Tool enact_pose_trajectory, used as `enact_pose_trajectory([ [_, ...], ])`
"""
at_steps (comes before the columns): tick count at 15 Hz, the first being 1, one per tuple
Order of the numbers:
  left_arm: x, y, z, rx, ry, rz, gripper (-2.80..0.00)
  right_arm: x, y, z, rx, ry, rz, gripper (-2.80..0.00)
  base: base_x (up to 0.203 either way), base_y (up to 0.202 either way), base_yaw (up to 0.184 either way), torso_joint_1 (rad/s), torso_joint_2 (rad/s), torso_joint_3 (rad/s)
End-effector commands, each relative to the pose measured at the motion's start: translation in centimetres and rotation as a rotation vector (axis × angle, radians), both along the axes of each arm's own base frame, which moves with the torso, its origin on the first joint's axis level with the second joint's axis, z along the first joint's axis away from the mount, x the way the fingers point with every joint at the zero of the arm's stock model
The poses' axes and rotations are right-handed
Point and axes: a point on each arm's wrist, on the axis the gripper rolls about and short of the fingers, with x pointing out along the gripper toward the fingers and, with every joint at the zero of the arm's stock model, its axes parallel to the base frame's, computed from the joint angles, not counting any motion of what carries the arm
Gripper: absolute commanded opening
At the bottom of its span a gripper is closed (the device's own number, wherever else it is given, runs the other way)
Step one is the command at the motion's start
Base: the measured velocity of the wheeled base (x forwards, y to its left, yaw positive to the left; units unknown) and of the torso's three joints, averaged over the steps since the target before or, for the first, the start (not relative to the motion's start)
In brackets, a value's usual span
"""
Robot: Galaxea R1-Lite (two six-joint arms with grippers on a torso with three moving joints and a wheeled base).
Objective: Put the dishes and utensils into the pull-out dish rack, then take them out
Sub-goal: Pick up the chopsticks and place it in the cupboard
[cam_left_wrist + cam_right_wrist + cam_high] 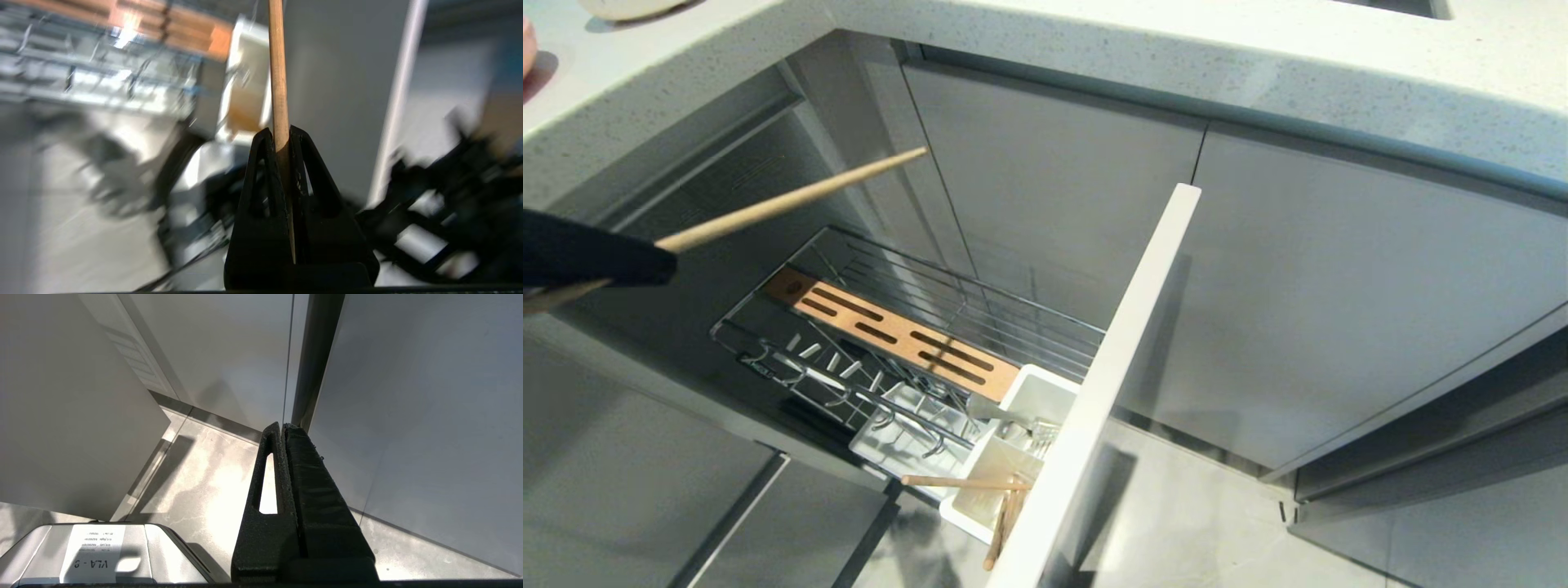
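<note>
Left hand (282, 141) clamped on chopstick (792, 200), held level above pull-out dish rack (931, 327), clear of wires. Second chopstick (964, 483) rests across caddy (1029, 408). Right hand (282, 426) closed empty, parked low.

- Left claw (645, 263) is cut off by the head view's left edge; only a black tip shows.
- The chopstick (792, 200) it grips has its lower end cut off by the same edge.
- Rack (102, 77) is blurred in the left wrist view (wires smear together).
- A pink thing (527, 45) on the worktop (1094, 41) is clipped at the edge.
</note>
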Motion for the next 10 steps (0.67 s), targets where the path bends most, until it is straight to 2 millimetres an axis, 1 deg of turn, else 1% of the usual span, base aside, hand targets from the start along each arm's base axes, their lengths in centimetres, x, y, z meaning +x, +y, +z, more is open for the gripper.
enact_pose_trajectory([
  [1,-0.2,0.2,-1.1,0.145,0.039,-0.055,-2.8,0.0,0.0,0.0,0.0,0.002,0.001,-2.8,0.0,0.0,0.0,0.0,0.0,0.0],
  [3,-0.6,0.7,-2.3,0.296,0.07,-0.118,-2.8,0.0,0.0,0.0,0.0,0.002,0.001,-2.8,0.0,0.0,0.0,0.0,0.0,0.0],
  [5,-0.6,1.1,-3.4,0.406,0.099,-0.165,-2.8,0.0,0.0,0.0,0.0,0.002,0.001,-2.8,0.0,0.0,0.0,0.0,0.0,0.0],
  [10,-0.6,1.4,-5.0,0.518,0.098,-0.333,-2.8,0.0,0.0,0.0,0.0,0.002,0.001,-2.8,0.0,0.0,0.0,0.0,0.0,0.0],
])
